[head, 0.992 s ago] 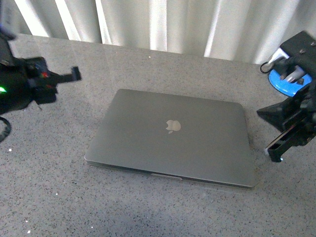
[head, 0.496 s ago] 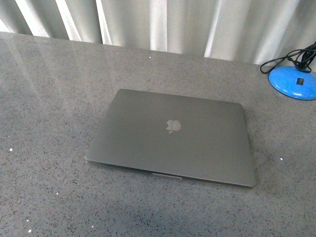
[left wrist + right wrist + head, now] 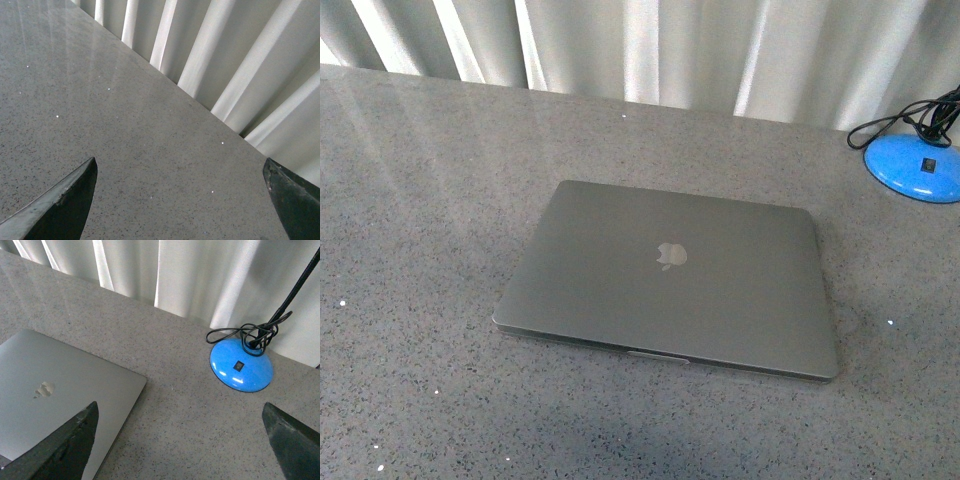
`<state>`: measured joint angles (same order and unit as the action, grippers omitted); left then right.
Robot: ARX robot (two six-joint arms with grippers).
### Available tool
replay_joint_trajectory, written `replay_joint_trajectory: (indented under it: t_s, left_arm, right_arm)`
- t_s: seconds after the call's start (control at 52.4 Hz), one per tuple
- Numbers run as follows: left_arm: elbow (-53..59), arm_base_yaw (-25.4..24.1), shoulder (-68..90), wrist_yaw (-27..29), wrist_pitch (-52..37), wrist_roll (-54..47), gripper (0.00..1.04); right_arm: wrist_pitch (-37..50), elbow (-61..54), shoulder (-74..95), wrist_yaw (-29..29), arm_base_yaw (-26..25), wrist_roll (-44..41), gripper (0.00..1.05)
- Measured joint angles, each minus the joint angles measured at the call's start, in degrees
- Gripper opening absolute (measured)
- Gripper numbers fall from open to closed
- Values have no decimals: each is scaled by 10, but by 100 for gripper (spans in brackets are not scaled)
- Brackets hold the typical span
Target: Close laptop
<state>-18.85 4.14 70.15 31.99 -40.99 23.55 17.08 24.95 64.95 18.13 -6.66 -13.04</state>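
The laptop (image 3: pixel 670 278) lies flat in the middle of the grey speckled table, lid down, with the apple logo facing up. Neither arm shows in the front view. In the right wrist view a corner of the laptop (image 3: pixel 60 395) lies under one side of my open right gripper (image 3: pixel 180 440), whose fingers stand wide apart over bare table with nothing between them. My left gripper (image 3: pixel 180 200) is open too, above bare tabletop near the curtain, and the laptop is out of its view.
A blue lamp base (image 3: pixel 913 168) with a coiled black cable stands at the table's far right, also seen as the blue base (image 3: pixel 242 365) in the right wrist view. A white curtain (image 3: pixel 650 45) hangs along the table's far edge.
Earlier both arms showed at the left and right edges of the front view; they have since withdrawn out of it. The laptop has not moved.
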Motion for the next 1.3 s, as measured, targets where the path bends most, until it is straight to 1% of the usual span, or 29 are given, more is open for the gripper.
replay_joint_trajectory:
  t_s: [0.095, 0.382, 0.42, 0.439, 0.458, 0.477, 0.515, 0.572, 0.591, 0.63, 0.668, 0.706, 0.763, 0.801, 0.82, 0.859, 0.916, 0.935, 0.973, 1.049, 1.107, 1.145, 1.297]
  left_arm:
    - [0, 0, 0, 0, 0, 1, 98]
    - [0, 0, 0, -1, 0, 1, 98]
    - [17, -18, 4, -94, -52, -39, 91]
    - [33, -28, 4, -160, -95, -74, 86]
    - [43, -32, 3, -199, -116, -96, 82]
    - [57, -37, -4, -247, -137, -123, 77]
    - [71, -38, -22, -300, -143, -164, 68]
    - [87, -38, -44, -319, -139, -195, 57]
    - [90, -38, -48, -319, -137, -196, 56]
    - [100, -39, -65, -320, -131, -208, 48]
    - [106, -39, -77, -320, -126, -212, 43]
    - [115, -40, -77, -319, -138, -217, 38]
    - [133, -40, -83, -320, -152, -222, 27]
    - [143, -40, -93, -320, -144, -224, 20]
    - [145, -40, -97, -320, -141, -224, 18]
    - [152, -40, -112, -319, -129, -225, 11]
    - [158, -40, -134, -319, -114, -225, 3]
    - [158, -40, -139, -319, -111, -227, 4]
    - [161, -40, -159, -319, -97, -229, 4]
    - [165, -40, -188, -319, -76, -231, 4]
    - [170, -40, -214, -320, -53, -231, 4]
    - [173, -40, -227, -320, -41, -231, 4]
    - [177, -40, -303, -319, 22, -231, 4]
  right_arm:
    - [0, 0, 0, 0, 0, 0, 94]
    - [0, 0, 0, 0, 0, 0, 95]
    - [10, -3, 2, -10, 1, 7, 94]
    - [73, -23, 10, -45, 9, 26, 90]
    - [123, -40, 12, -73, 12, 40, 86]
    - [190, -65, 15, -105, 17, 59, 81]
    - [277, -101, 14, -133, 21, 81, 72]
    - [327, -125, -5, -141, 25, 98, 61]
    - [330, -129, -15, -149, 31, 102, 58]
    - [331, -136, -29, -167, 43, 106, 52]
    - [330, -143, -42, -173, 52, 109, 47]
    - [327, -150, -53, -174, 58, 111, 42]
    - [316, -165, -71, -174, 64, 114, 31]
    - [309, -173, -86, -175, 65, 115, 24]
    - [305, -177, -93, -176, 65, 116, 21]
    - [299, -182, -104, -177, 65, 117, 15]
    - [290, -189, -121, -177, 65, 118, 6]
    - [285, -192, -129, -177, 65, 118, 3]
    - [278, -196, -141, -177, 65, 117, 1]
    - [266, -206, -163, -177, 65, 120, 1]
    - [288, -220, -165, -179, 65, 120, 1]
    - [286, -226, -169, -179, 65, 120, 1]
    - [229, -233, -235, -179, 66, 120, 1]
